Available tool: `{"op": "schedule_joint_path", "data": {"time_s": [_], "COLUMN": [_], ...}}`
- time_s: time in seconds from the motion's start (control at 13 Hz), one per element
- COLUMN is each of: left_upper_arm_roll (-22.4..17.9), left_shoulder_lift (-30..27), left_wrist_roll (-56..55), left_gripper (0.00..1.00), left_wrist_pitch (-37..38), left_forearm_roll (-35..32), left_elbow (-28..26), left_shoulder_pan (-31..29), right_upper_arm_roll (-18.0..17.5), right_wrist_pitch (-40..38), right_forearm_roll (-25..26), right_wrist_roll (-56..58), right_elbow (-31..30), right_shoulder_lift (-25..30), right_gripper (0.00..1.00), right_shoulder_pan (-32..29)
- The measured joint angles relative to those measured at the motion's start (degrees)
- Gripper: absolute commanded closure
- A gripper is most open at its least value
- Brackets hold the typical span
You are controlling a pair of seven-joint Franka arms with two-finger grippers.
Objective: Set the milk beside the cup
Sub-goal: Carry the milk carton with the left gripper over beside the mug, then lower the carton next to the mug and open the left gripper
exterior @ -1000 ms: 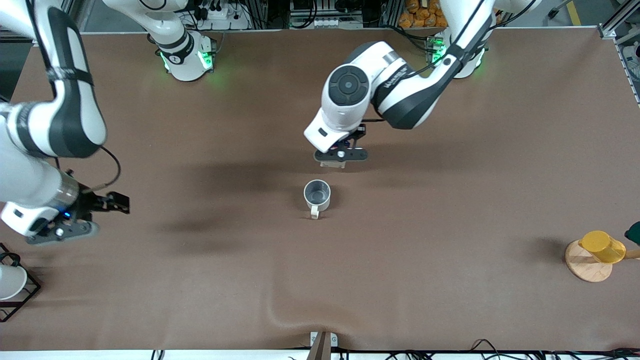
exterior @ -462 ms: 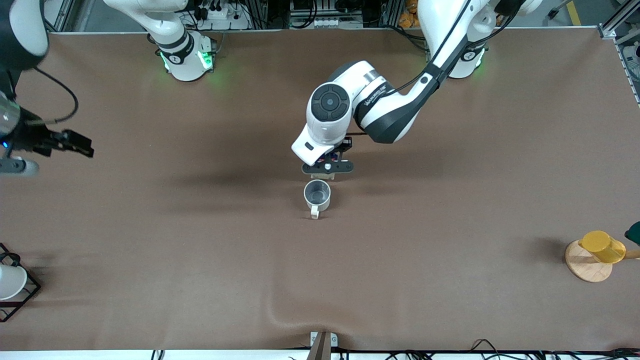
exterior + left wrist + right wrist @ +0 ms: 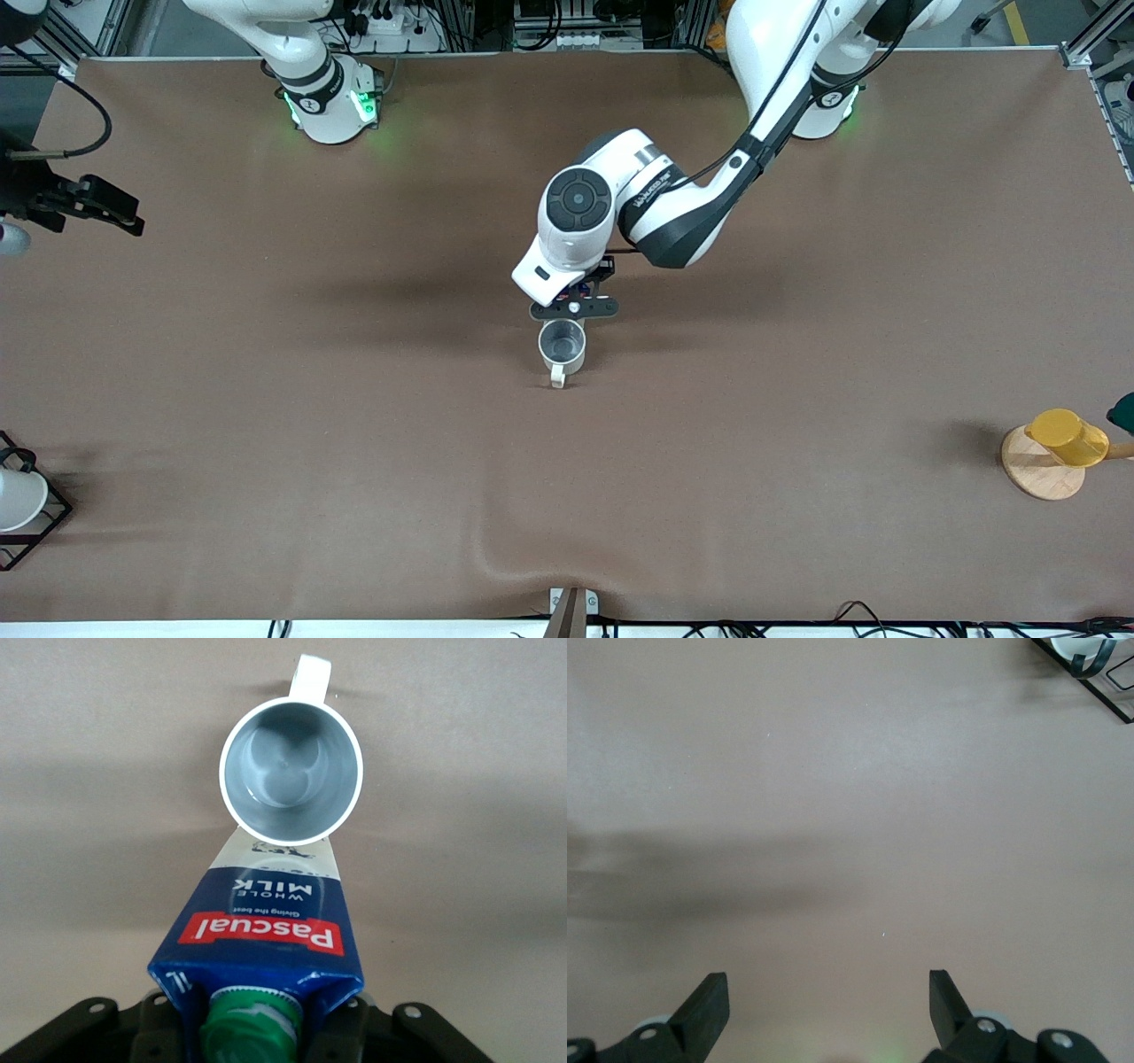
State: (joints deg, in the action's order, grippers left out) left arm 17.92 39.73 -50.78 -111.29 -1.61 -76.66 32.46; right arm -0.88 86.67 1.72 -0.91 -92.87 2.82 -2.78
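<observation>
The milk (image 3: 261,939) is a dark-blue carton with a green cap and a red label. My left gripper (image 3: 257,1032) is shut on it near the cap. The carton hangs upright, its white end panel down beside the cup (image 3: 291,780), at the side away from the handle. I cannot tell whether it touches the table. In the front view the left gripper (image 3: 574,308) hides the milk and sits just above the pale grey mug (image 3: 562,346) mid-table. My right gripper (image 3: 828,992) is open and empty over bare cloth at the right arm's end.
A yellow cup (image 3: 1066,436) rests on a wooden disc (image 3: 1036,478) at the left arm's end. A white cup (image 3: 16,501) sits in a black wire rack (image 3: 49,523) at the right arm's end, nearer the front camera. A cloth fold (image 3: 514,554) lies near the front edge.
My left gripper has carried the milk toward the front camera, up against the cup. My right arm has swung up and away toward the robots' side, partly leaving the view.
</observation>
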Motion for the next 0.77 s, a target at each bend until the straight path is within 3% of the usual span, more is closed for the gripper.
{"op": "schedule_joint_path", "data": {"time_s": [0.23,0.62,0.77], "left_upper_arm_roll": [-0.3,-0.4,-0.5], "left_shoulder_lift": [1.0,0.6,-2.1], "left_wrist_roll": [0.0,0.0,0.0], "left_gripper": [0.0,0.0,0.0], "left_wrist_pitch": [-1.3,-2.1,-0.6], "left_forearm_roll": [0.0,0.0,0.0], "left_elbow": [0.2,1.7,2.9], "left_shoulder_pan": [0.0,-0.1,-0.4], "right_upper_arm_roll": [0.7,1.0,1.0], "right_wrist_pitch": [-1.3,-1.5,-1.6], "right_forearm_roll": [-3.1,-3.3,-3.2], "right_wrist_roll": [2.0,4.9,5.0], "right_elbow": [0.3,1.9,2.0], "right_shoulder_lift": [0.5,0.5,0.5], "right_gripper": [0.0,0.0,0.0], "right_shoulder_pan": [-1.1,-2.5,-2.6]}}
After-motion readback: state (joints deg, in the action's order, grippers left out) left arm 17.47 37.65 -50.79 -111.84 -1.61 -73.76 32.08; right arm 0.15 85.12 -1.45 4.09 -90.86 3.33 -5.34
